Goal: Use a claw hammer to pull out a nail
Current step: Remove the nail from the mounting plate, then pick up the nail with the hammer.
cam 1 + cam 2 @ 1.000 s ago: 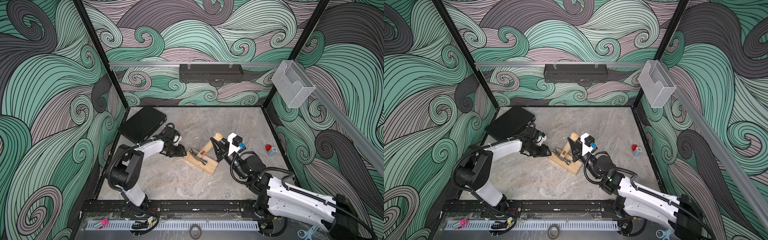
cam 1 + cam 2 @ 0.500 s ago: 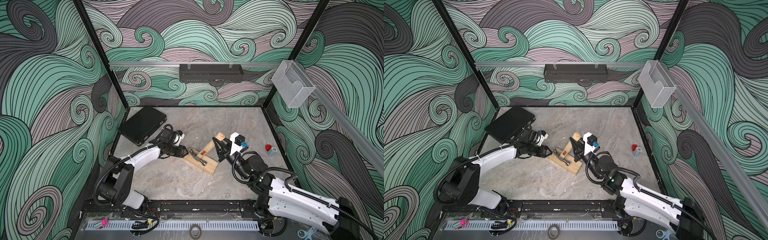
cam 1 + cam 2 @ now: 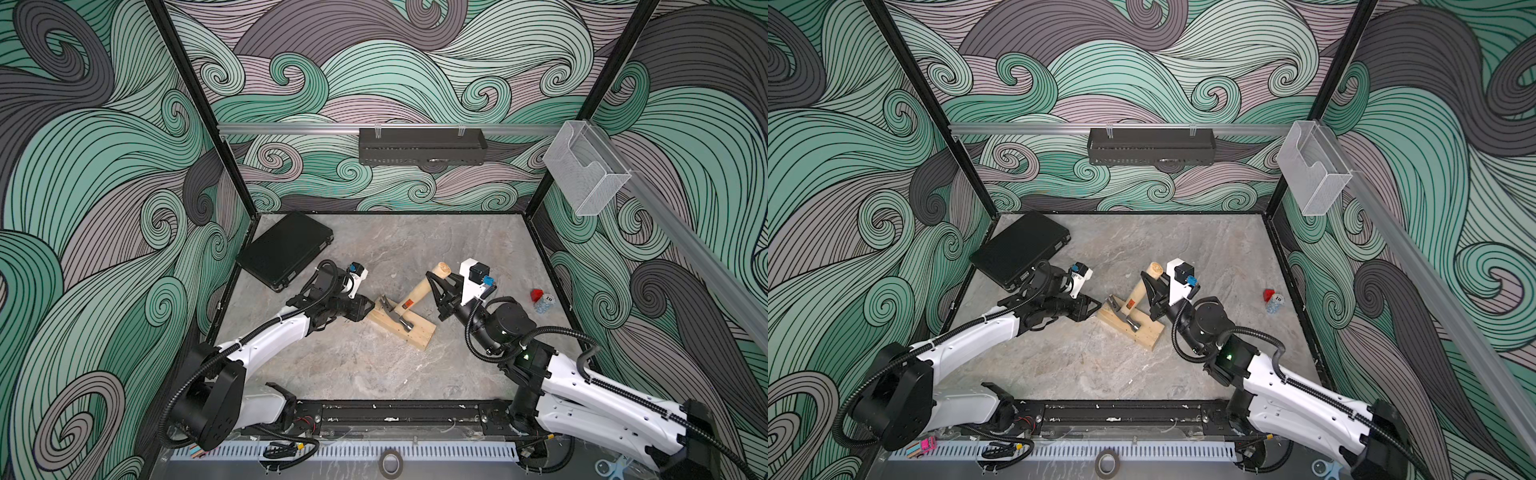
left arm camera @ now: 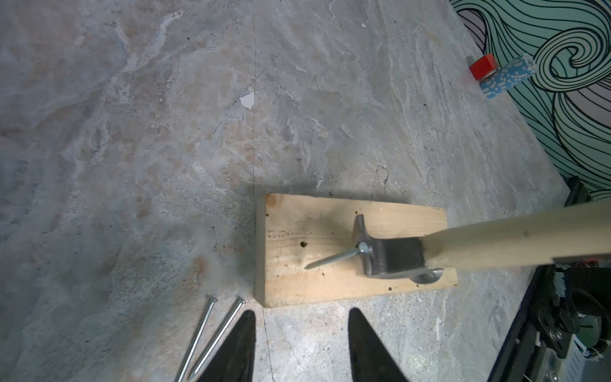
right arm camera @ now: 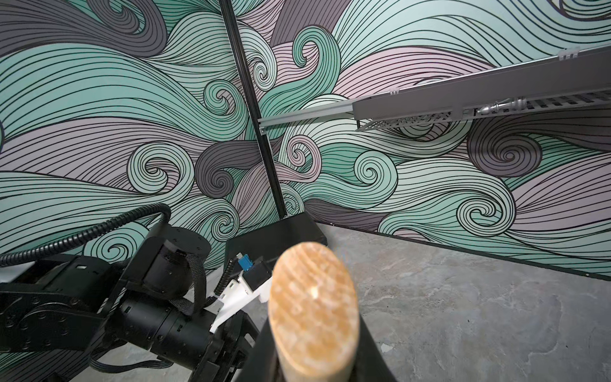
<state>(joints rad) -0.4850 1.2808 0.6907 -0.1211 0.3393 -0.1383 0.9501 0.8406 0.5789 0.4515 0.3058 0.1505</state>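
Observation:
The claw hammer (image 3: 411, 297) (image 3: 1133, 297) leans over a pale wood block (image 3: 415, 332) (image 4: 291, 281), grey head down on it. My right gripper (image 3: 434, 286) (image 5: 314, 363) is shut on the wooden handle near its butt end (image 5: 312, 304). A nail (image 4: 334, 259) sits hooked in the claw (image 4: 362, 238), tilted, with its tip at the block's surface. My left gripper (image 3: 368, 309) (image 4: 302, 312) is open just off the block's left end, with only bare table between its fingers (image 4: 244, 344).
Two loose nails (image 4: 211, 330) lie on the table beside my left fingers. A black case (image 3: 286, 249) lies at the back left. A red block (image 3: 536, 295) and a blue chip stack (image 3: 543, 304) sit near the right wall. A black basket (image 3: 422, 146) hangs on the back wall.
My left arm has raised its gripper a little, still by the block's end, and its jaws have narrowed. The right gripper and hammer have hardly moved.

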